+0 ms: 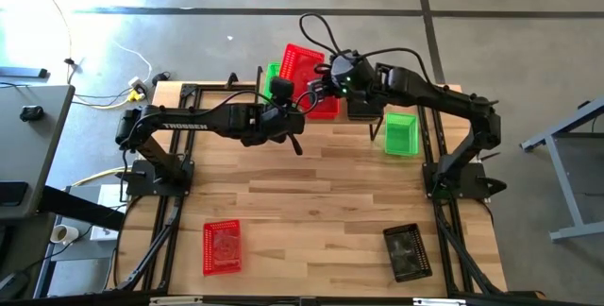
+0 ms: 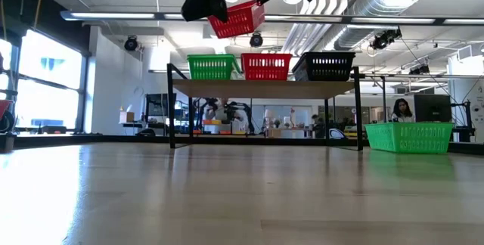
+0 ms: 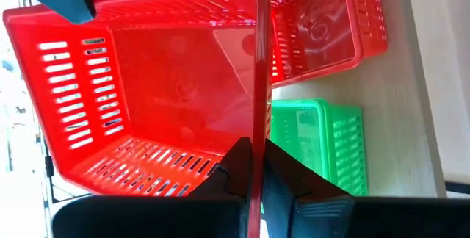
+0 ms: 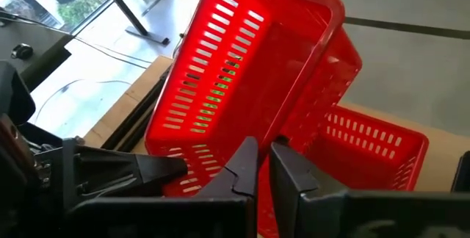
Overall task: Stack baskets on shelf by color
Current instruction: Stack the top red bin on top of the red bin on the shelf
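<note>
A red basket (image 1: 302, 60) (image 2: 238, 18) is held tilted in the air above the shelf (image 2: 265, 88), with both grippers on it. My left gripper (image 3: 255, 175) and my right gripper (image 4: 263, 168) are each shut on one of its walls. On the shelf top stand a green basket (image 2: 210, 66), a red basket (image 2: 266, 66) and a black basket (image 2: 325, 66), each on its base. The held basket hangs over the green and red ones. My left gripper pinches the held red basket's rim and wall (image 3: 256, 131), one finger inside the basket and one outside. The basket is lifted clear and tilted, its opening turned toward the wrist camera. My right gripper has a thin red wall edge (image 4: 264, 150) of the same basket between its two fingers. The basket slants up and away from the fingers, clear of the red basket on the shelf below. My left gripper's fingers (image 4: 154, 168) hold it close by.
A green basket (image 1: 401, 134) (image 2: 412, 135) stands on the table to the right of the shelf. Near the table's front edge lie a red basket (image 1: 222, 246) on the left and a black basket (image 1: 408, 251) on the right. Between them and the shelf is bare tabletop (image 1: 311, 193).
</note>
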### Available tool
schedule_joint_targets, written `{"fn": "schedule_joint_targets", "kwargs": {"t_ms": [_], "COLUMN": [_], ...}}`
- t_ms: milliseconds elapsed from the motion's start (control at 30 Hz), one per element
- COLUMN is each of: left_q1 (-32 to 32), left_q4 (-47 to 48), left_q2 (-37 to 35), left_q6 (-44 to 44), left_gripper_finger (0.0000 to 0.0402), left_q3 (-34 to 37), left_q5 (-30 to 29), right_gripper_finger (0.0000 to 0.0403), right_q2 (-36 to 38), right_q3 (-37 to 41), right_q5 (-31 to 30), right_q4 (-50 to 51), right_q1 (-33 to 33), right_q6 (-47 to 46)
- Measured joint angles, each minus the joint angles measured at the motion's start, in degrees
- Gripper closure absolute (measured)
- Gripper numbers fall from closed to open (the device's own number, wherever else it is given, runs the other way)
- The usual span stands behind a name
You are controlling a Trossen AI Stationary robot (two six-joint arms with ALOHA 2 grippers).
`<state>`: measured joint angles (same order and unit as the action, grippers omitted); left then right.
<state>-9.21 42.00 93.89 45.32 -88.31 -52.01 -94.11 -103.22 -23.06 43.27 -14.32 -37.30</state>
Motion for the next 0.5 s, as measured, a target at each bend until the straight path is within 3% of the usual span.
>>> {"fn": "schedule_joint_targets", "kwargs": {"t_ms": [167,500], "left_q1": [0.0,0.4], "left_q4": [0.0,-2.3], "left_q2": [0.0,0.0], "left_q6": [0.8,2.0], "left_gripper_finger": [0.0395,0.0395], "left_q3": [0.0,0.0], "left_q5": [-0.3,-1.3], "right_gripper_finger": [0.0386,0.0306], "right_q2": [0.0,0.0], "right_q3": [0.0,0.0], "right_q5": [0.7,1.1], "right_q4": [-0.5,1.4], "right_q1": [-0.4,-2.7], "right_q6": [-0.3,-5.5]}}
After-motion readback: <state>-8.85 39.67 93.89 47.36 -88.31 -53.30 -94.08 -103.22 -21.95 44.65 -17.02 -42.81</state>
